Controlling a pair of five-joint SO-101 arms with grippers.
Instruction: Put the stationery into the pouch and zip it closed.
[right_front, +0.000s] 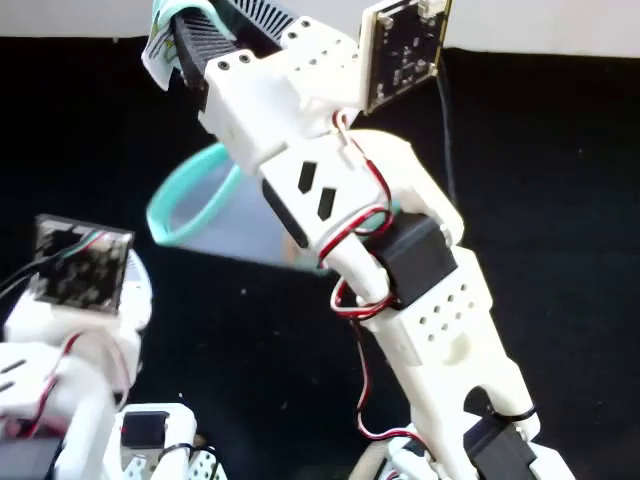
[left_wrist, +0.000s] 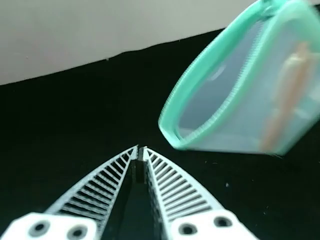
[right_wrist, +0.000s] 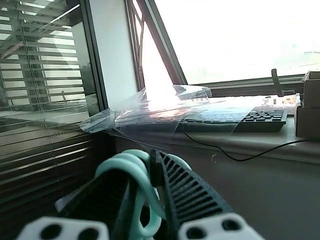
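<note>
Above the table: the pouch (right_front: 212, 215) hangs in the air by its teal cord loop, its clear body slack under the raised right arm.
Right gripper (right_wrist: 152, 165): clamped on that looped cord, high up and pointing out toward the room.
Left gripper (left_wrist: 139, 150): fingers pressed together on nothing, low over the black table (left_wrist: 60, 130). The pouch sits beyond its tips and off to one side, apart from them.
Stationery: one pale orange stick (left_wrist: 290, 90), pencil-like, shows through the clear wall and lies inside the pouch. Whether more is in there I cannot tell.
Zip: teeth run along the rim, but I cannot tell whether it is open or closed, and the slider is not clear to me.
Risk, slip: the hold is a single pinch on the looped cord. The weight of the bag and its load could probably work the cord out of the jaws.
Risk, spill: if the mouth is open and the bag tilts or swings, the stick could slide out.
Risk, zipping: a dangling bag gives no counter-hold. A pull on the slider would likely drag the whole pouch rather than run the zip.
Risk, contact: the left arm rising toward the bag could knock it and set it swinging.
</note>
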